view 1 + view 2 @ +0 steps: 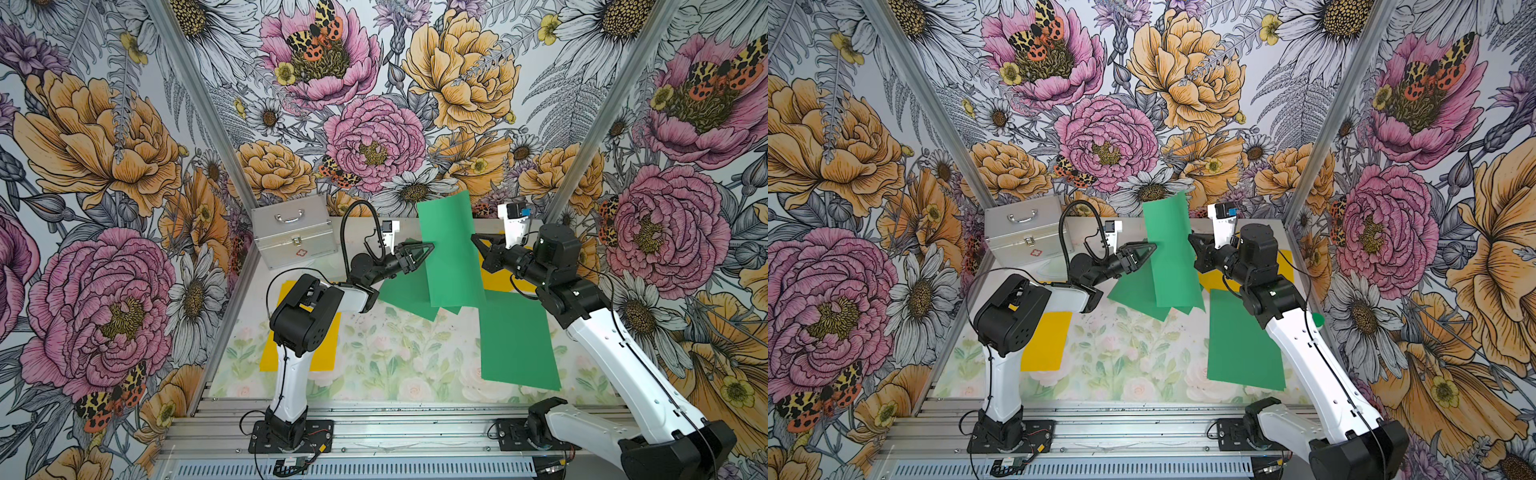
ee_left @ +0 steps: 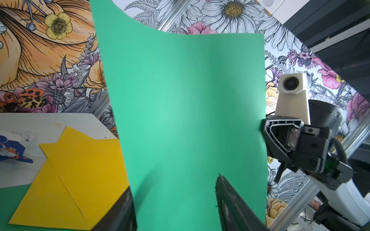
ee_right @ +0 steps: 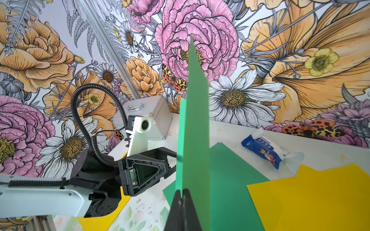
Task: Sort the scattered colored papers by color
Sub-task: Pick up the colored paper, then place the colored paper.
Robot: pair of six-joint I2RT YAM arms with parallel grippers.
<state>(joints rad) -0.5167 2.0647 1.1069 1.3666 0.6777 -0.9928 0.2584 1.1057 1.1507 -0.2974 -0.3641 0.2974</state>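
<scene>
A green sheet [image 1: 449, 249] [image 1: 1173, 249] stands upright above the table's back middle, held between my two arms. My right gripper [image 1: 473, 237] [image 3: 182, 190] is shut on its right edge. My left gripper [image 1: 432, 245] [image 2: 174, 182] straddles the opposite edge with its jaws still apart, one finger in front of the sheet [image 2: 190, 110] and one behind. More green sheets [image 1: 403, 291] lie under it, and another green sheet [image 1: 515, 340] lies flat front right. A yellow sheet [image 1: 324, 349] lies under my left arm. Overlapping yellow sheets [image 3: 310, 196] [image 2: 80, 170] lie at the back right.
A silver metal case [image 1: 293, 232] stands in the back left corner. A blue-and-white packet [image 3: 268, 152] lies near the back wall, beyond the yellow sheets. Flowered walls close the table in on three sides.
</scene>
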